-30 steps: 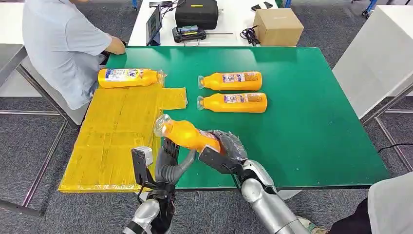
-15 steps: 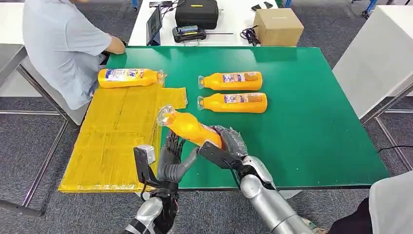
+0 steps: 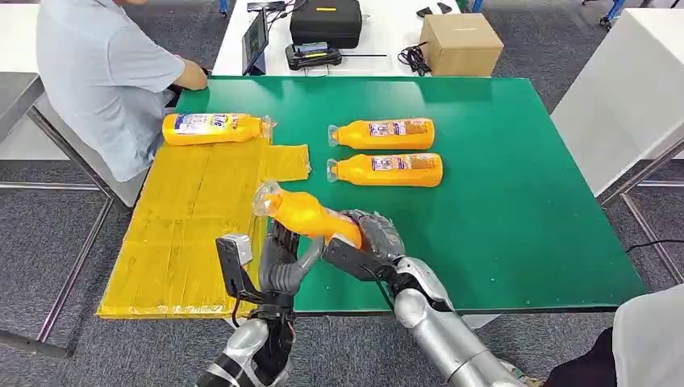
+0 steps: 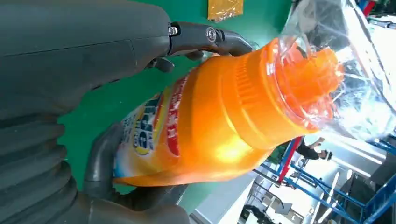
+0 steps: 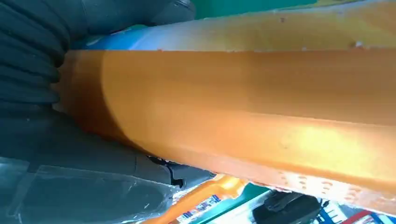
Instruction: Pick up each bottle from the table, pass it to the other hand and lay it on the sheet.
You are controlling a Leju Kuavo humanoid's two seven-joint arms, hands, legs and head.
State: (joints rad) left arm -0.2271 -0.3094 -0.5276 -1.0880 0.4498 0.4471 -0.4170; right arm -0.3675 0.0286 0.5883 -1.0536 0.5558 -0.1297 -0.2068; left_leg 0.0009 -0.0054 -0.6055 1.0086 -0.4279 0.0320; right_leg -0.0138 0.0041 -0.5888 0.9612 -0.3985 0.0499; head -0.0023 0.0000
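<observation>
Mid-handover, low centre of the frame: the right hand (image 3: 373,240) grasps the bottle (image 3: 310,216) by its base while the left hand (image 3: 282,258) cups beneath it, fingers loosely around, grip uncertain. Next, the left must clench before the right releases, then lay it on the sheet (image 3: 185,234).

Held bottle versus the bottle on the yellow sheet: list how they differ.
The held bottle is off the table, tilted, gripped by the right hand; the bottle on the yellow sheet lies flat, untouched. Its cap points right; the held one's points left. Both are orange, with clear wrap over the cap.
</observation>
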